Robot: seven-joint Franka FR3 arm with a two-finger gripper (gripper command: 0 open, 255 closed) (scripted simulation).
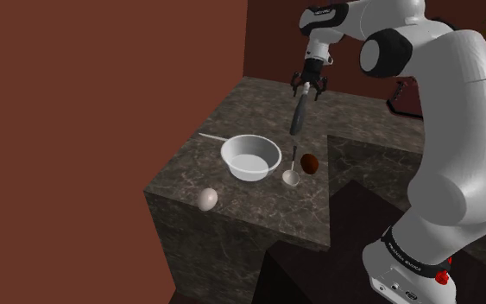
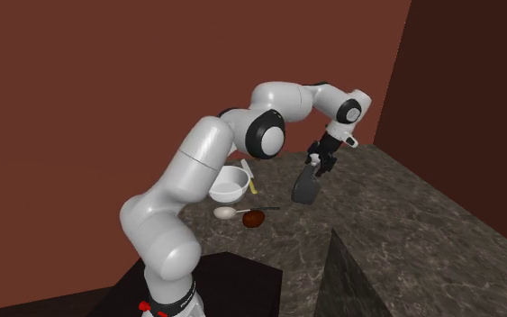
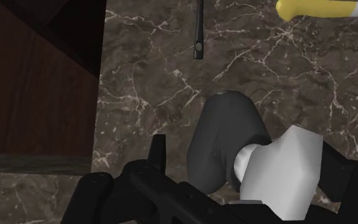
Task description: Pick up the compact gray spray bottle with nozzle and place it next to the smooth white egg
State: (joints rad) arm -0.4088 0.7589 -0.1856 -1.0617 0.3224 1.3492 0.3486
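The black gripper point(image 1: 308, 86) stands over the far part of the dark marble counter point(image 1: 267, 207), its fingers point(image 3: 158, 153) clamped on the top of the gray spray bottle point(image 1: 298, 117), about its pale nozzle head; the bottle hangs under the hand with its dark body tilted, its base swung toward the shoulder view's left; whether that base touches the counter I cannot tell; the egg point(image 1: 207, 199), off-white, lies at the counter's near left corner in the shoulder view, well apart from the bottle; between the two sits a white bowl point(image 1: 251, 157); just right of the bowl lies a white spoon point(image 1: 291, 177) with a thin dark handle, and a dark brown rounded object point(image 1: 312, 163) rests beside it; a yellow-handled utensil point(image 3: 311, 7) lies on the counter beyond the bottle as the wrist view looks; red-brown walls point(image 1: 103, 104) rise to the left of the counter and behind it
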